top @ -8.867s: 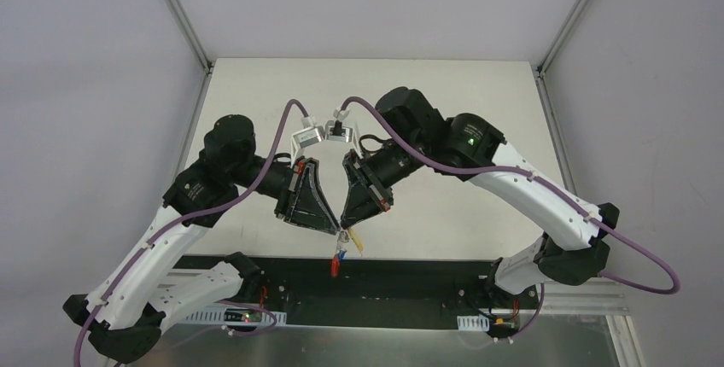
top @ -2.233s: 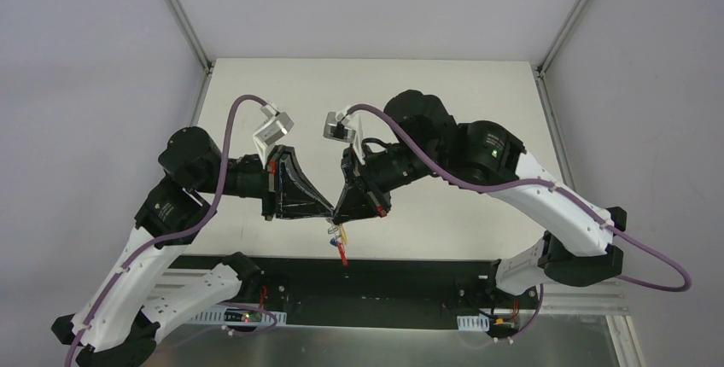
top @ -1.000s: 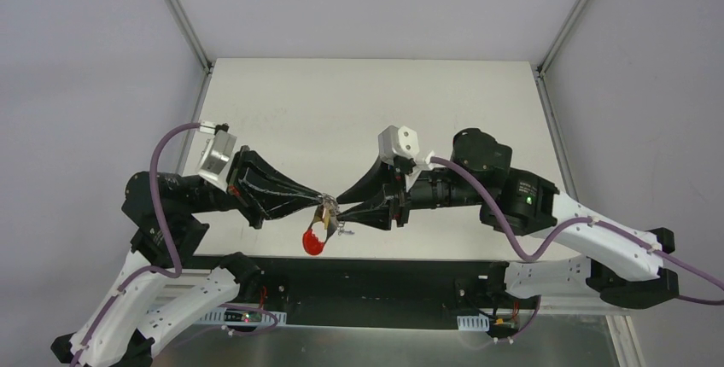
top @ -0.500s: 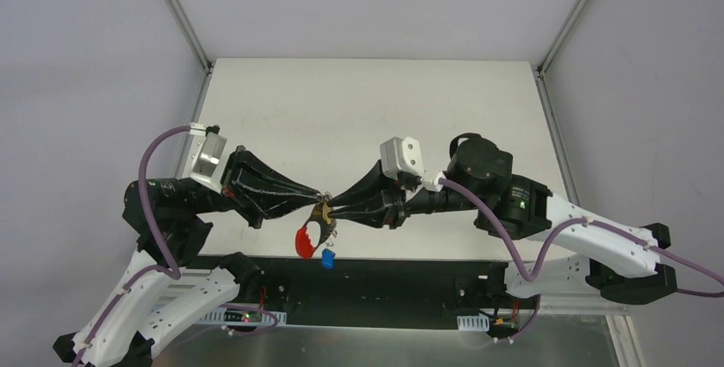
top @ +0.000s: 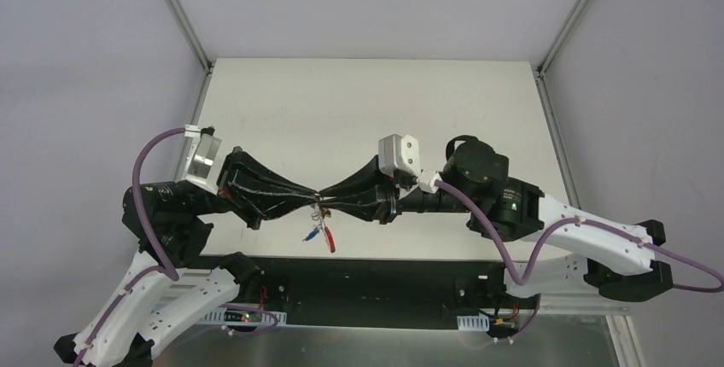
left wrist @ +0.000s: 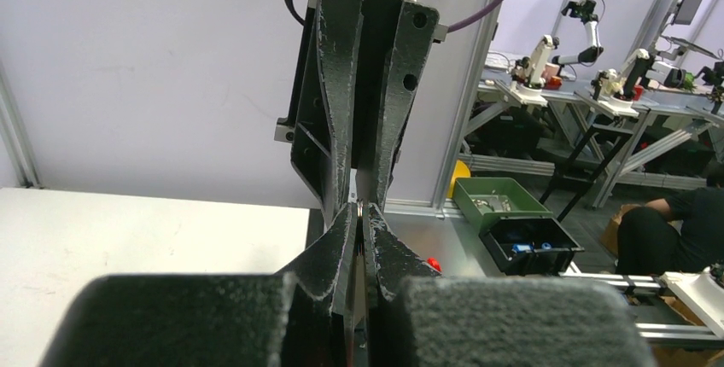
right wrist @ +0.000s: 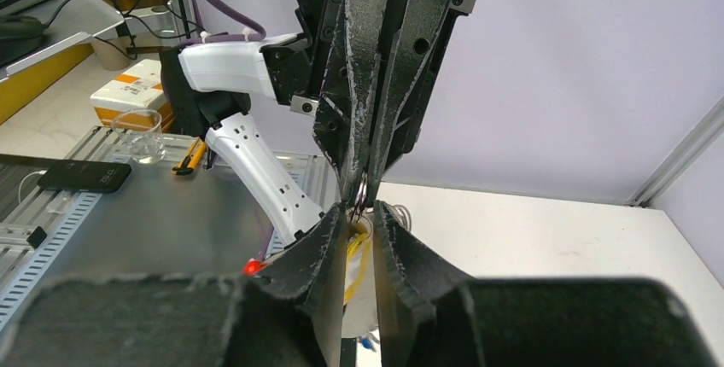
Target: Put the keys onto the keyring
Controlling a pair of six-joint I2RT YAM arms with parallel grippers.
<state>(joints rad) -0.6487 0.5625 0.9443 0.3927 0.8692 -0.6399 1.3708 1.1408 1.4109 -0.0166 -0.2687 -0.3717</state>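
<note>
We count two arms over the pale table (top: 359, 102), and their claws meet tip to tip just below the middle of the top view. The left gripper (top: 313, 205) comes in from the left and the right gripper (top: 332, 206) from the right. Beneath that meeting point hangs one keyring (top: 319, 213), clear of the table. Its one red strap (top: 329, 242) dangles lowest, with the one blue tag (top: 312, 235) just left of it. In the left wrist view the left fingers (left wrist: 335, 247) are pressed nearly together on a thin sliver of silver metal, so we read that claw as clamped on the ring. In the right wrist view the right fingers (right wrist: 323, 243) are still slightly open around one key (right wrist: 353, 258), its yellow head showing in the narrow slot between them. The silver ring sits just above, at the tips of the opposing claw. At the left edge of that view lies one orange-and-white box (right wrist: 130, 92); its print is too small for us to read.
</note>
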